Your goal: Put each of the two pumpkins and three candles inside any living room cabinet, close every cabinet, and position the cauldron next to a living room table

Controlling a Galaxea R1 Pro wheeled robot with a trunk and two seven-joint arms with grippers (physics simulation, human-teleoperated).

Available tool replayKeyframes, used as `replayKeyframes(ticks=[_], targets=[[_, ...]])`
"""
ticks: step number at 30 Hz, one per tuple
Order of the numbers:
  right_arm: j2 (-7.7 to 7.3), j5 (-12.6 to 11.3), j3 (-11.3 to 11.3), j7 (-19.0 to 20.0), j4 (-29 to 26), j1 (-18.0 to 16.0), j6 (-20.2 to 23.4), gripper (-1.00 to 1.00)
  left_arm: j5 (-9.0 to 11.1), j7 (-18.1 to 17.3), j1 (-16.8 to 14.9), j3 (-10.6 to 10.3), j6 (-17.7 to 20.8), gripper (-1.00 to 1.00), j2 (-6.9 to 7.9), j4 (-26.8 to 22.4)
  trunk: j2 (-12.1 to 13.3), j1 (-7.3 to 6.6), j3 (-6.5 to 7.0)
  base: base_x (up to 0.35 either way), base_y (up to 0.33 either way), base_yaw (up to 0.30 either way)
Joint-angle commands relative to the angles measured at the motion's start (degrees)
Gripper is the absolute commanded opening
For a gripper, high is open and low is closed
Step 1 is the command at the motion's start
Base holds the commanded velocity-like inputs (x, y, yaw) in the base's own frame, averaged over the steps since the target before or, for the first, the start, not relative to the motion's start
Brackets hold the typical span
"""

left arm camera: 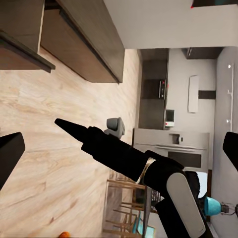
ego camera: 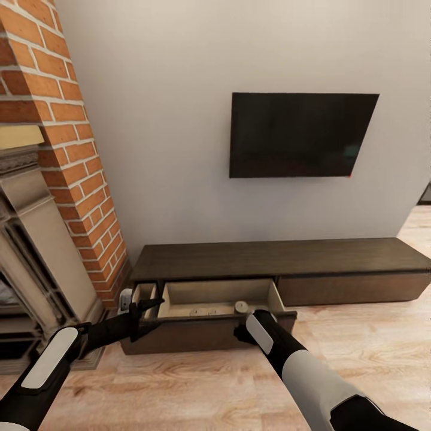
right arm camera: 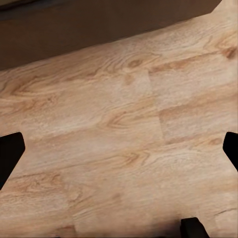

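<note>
1. The cabinet [ego camera: 281, 258] sits under the wall TV [ego camera: 302, 134] with its left drawer [ego camera: 218, 299] pulled wide open.
2. Candles [ego camera: 241, 306] lie inside that drawer: one stubby cylinder is clear, with what look like two more flat tops beside it, though they're small and hard to confirm.
3. Left gripper [ego camera: 143, 312] hovers at the drawer's left edge, fingers spread, holding nothing.
4. Right gripper [right arm camera: 119, 148] points down at the wood floor [right arm camera: 124, 148], tips wide apart, empty.
5. Judging by this, the candles seem stowed; the pumpkins, drawer closing and cauldron remain.
6. No readable writing anywhere.
</note>
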Motion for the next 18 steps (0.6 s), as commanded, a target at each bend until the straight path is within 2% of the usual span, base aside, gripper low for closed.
replayKeyframes(ticks=[1,7,16,18], targets=[[0.00,0.01,0.00,0.00,0.00,0.00,0.00,1.00,0.03,0.00,0.00,0.00,0.00,1.00,0.00,0.00,-0.42,0.23,-0.19,-0.214,0.000,0.000],[0.00,-0.02,0.00,-0.01,0.00,-0.04,0.00,1.00,-0.05,0.03,0.00,-0.02,0.00,1.00,-0.06,0.18,-2.82,1.54,-1.26,-0.153,0.000,0.000],[-0.13,0.03,-0.12,-0.01,0.00,0.00,0.00,1.00,-0.06,0.09,0.00,-0.09,-0.06,1.00,-0.09,0.43,-2.82,1.54,-1.26,-0.015,0.000,0.000],[-0.16,0.01,-0.15,-0.01,0.00,0.00,0.00,1.00,-0.06,0.10,0.00,-0.07,-0.06,1.00,-0.09,0.44,-3.63,1.98,-1.62,-0.001,0.000,0.000]])
